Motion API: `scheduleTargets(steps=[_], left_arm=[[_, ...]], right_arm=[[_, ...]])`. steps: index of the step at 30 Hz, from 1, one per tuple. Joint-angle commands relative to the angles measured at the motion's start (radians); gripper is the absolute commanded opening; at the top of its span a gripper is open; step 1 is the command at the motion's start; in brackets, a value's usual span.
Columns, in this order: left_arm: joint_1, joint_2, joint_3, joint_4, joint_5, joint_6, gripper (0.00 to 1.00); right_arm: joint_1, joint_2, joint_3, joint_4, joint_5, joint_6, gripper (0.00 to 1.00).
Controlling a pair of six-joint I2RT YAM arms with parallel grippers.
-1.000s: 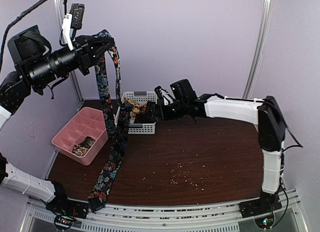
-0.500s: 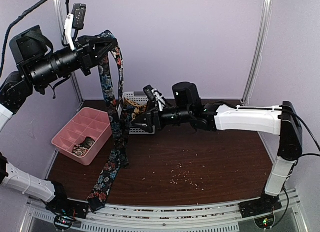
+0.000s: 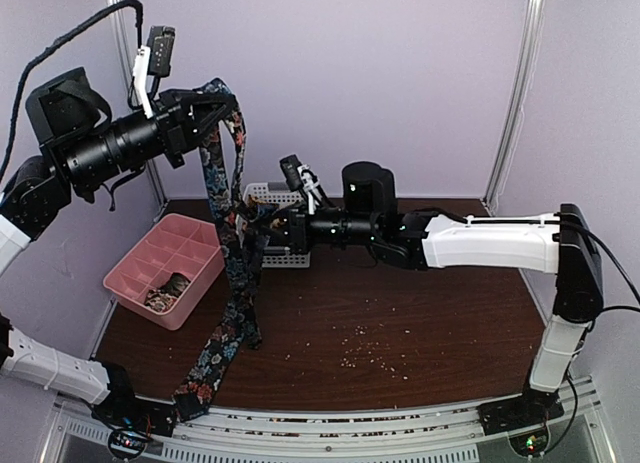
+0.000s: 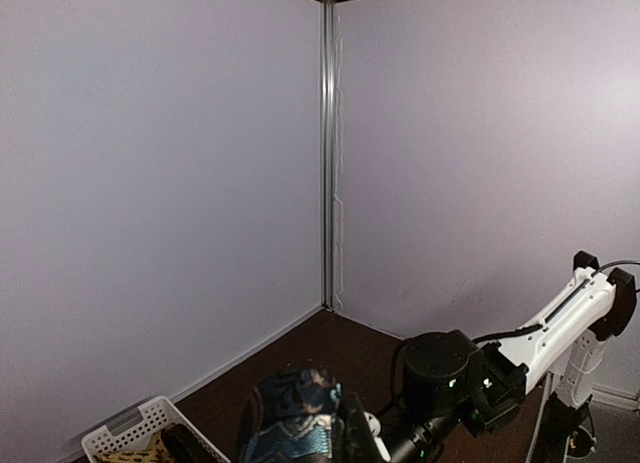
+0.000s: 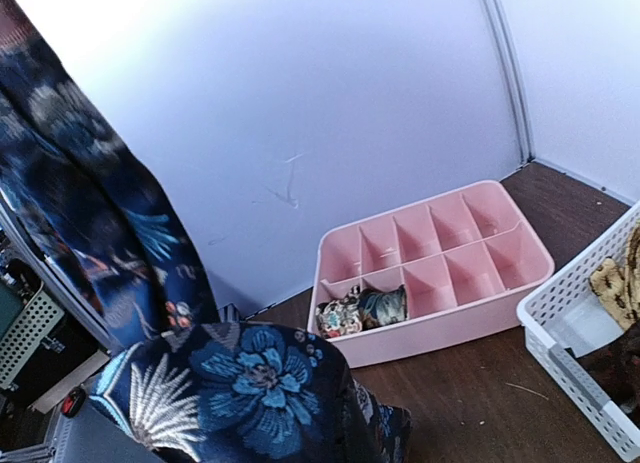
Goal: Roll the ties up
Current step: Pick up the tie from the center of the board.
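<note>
In the top view, your left gripper (image 3: 212, 103) was clamped on the floral tie (image 3: 217, 347) high above the table. Both tails hung limp down to the wood beside the pink tray (image 3: 135, 278). Your right gripper (image 3: 259, 228) sat against the hanging cloth in front of the white basket (image 3: 290, 258), and I could not tell how its jaws stood.

In the left wrist view, only the tie's bunched top showed.

In the right wrist view, the tie lay over your fingers and hid them.

It looked light, soft and slippery, so you would do best to pinch one tail near its end. No writing could be read.
</note>
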Motion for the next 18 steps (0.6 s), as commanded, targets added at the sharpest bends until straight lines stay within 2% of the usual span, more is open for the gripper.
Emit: scheduleTargets(steps=[1,8,10,12,14,16,18], left_arm=[[0.024,-0.108,-0.134,0.084,-0.059,-0.087,0.00],[0.176,-0.139,-0.419,0.014,-0.139,-0.347,0.00],[0.230,-0.095,-0.469,0.004,-0.068,-0.386,0.04],[0.262,-0.022,-0.459,-0.008,0.068,-0.363,0.17],[0.246,0.039,-0.407,-0.013,0.222,-0.256,0.39],[0.168,0.062,-0.346,-0.006,0.260,-0.155,0.54],[0.112,0.067,-0.312,0.059,0.292,-0.066,0.65]], right_arm=[[-0.045,-0.164,-0.082,0.059,0.129,-0.048,0.00],[-0.113,-0.382,-0.104,-0.144,0.222,-0.218,0.00],[-0.123,-0.447,-0.102,-0.204,0.247,-0.259,0.00],[-0.134,-0.495,-0.093,-0.247,0.271,-0.285,0.00],[-0.144,-0.528,-0.066,-0.295,0.286,-0.303,0.00],[-0.148,-0.548,-0.040,-0.330,0.295,-0.317,0.00],[-0.150,-0.556,-0.018,-0.357,0.298,-0.321,0.00]])
